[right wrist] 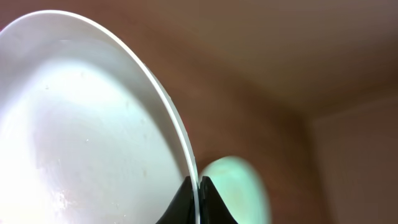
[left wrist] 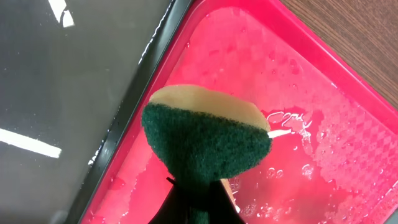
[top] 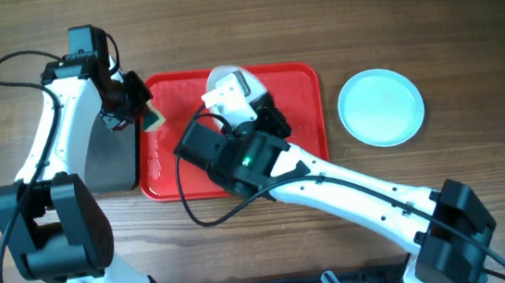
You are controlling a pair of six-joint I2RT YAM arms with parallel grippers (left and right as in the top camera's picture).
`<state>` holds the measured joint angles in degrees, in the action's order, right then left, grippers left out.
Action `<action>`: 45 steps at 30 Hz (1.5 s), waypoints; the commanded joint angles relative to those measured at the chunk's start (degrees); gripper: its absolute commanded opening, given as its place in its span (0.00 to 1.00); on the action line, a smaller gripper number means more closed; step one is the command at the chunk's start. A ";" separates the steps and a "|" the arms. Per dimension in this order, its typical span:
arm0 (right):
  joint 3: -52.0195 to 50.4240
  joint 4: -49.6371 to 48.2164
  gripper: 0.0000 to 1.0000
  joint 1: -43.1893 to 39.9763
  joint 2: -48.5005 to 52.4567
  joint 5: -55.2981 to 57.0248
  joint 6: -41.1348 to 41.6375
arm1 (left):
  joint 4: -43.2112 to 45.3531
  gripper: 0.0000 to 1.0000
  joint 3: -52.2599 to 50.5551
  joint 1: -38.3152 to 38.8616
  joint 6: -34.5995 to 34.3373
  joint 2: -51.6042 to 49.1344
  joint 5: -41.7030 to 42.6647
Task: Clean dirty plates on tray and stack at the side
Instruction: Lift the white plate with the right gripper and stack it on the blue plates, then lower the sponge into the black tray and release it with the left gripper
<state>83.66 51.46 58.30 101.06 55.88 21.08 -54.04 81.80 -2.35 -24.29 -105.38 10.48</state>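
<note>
The red tray [top: 297,100] lies at the table's middle, its floor wet [left wrist: 298,112]. My right gripper [top: 235,101] hovers over it, shut on the rim of a white plate [top: 228,77] held up on edge. In the right wrist view the fingertips [right wrist: 198,190] pinch that plate [right wrist: 81,124] at its rim. A turquoise plate [top: 380,107] lies flat on the table right of the tray and shows blurred past the white one [right wrist: 233,186]. My left gripper [top: 143,115] is at the tray's left rim, shut on a green-and-yellow sponge [left wrist: 205,140], seen from above as well [top: 154,120].
A black tray [top: 110,160] lies against the red tray's left side [left wrist: 62,93]. The right arm [top: 359,187] crosses the table from the lower right corner to the tray. The left arm [top: 47,133] stands along the left edge.
</note>
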 commanded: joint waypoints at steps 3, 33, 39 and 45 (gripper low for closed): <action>0.11 0.17 0.04 -5.95 -0.81 -36.13 0.04 | -0.09 0.04 -0.20 0.28 -0.15 0.00 -0.57; -21.92 -8.09 0.04 -77.13 -6.56 -65.40 -1.33 | -0.87 0.04 -0.20 0.28 -0.15 0.00 -0.57; -22.67 -8.72 0.38 -77.13 -6.56 -65.44 -1.40 | -0.33 0.04 -0.02 0.22 -0.13 0.04 -1.62; -18.95 -6.03 0.71 -77.02 -7.19 -76.04 -6.32 | -5.55 0.04 6.78 -1.77 0.37 1.88 -9.31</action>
<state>61.34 44.29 -18.94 95.55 -12.25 18.06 -58.35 83.88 -2.63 -24.29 -105.38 7.18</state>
